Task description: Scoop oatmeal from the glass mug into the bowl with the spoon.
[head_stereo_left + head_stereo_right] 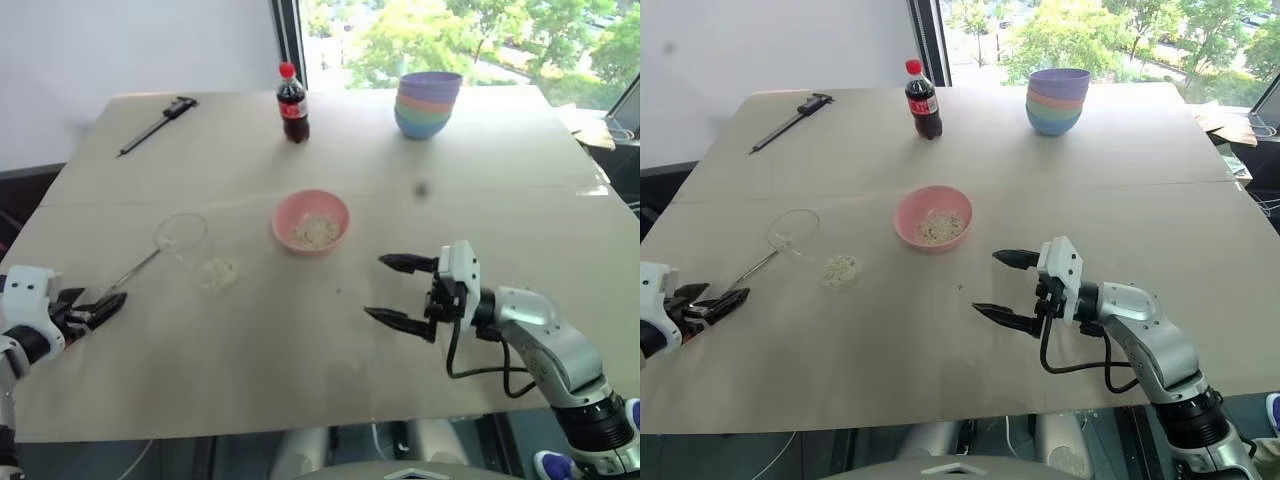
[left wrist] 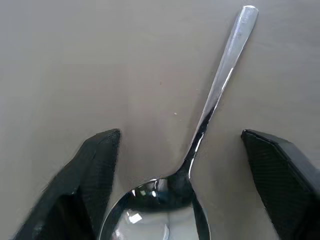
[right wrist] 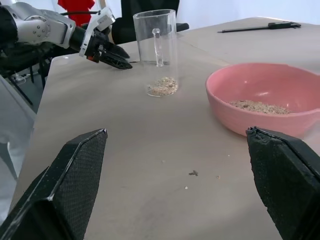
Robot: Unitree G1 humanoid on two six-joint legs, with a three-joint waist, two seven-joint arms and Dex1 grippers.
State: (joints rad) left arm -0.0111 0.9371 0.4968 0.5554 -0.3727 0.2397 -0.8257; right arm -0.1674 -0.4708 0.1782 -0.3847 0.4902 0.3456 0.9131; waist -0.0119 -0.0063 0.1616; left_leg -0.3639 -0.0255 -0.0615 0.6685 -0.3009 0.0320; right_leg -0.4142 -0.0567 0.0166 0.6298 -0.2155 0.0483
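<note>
The silver spoon (image 2: 220,85) lies flat on the table near its left edge, handle toward the glass mug (image 1: 181,236). My left gripper (image 1: 100,308) is open, one finger on each side of the spoon's bowl. The clear mug stands upright with a little oatmeal (image 3: 163,86) at its bottom. To its right sits the pink bowl (image 1: 311,205), holding a thin layer of oatmeal (image 1: 315,232). My right gripper (image 1: 378,287) hovers open and empty in front of the bowl, pointing left toward the mug.
At the back of the table stand a cola bottle (image 1: 292,103) and a stack of pastel bowls (image 1: 428,103). A dark caliper (image 1: 158,123) lies at the back left. A few oat crumbs dot the table (image 3: 125,165) in front of the bowl.
</note>
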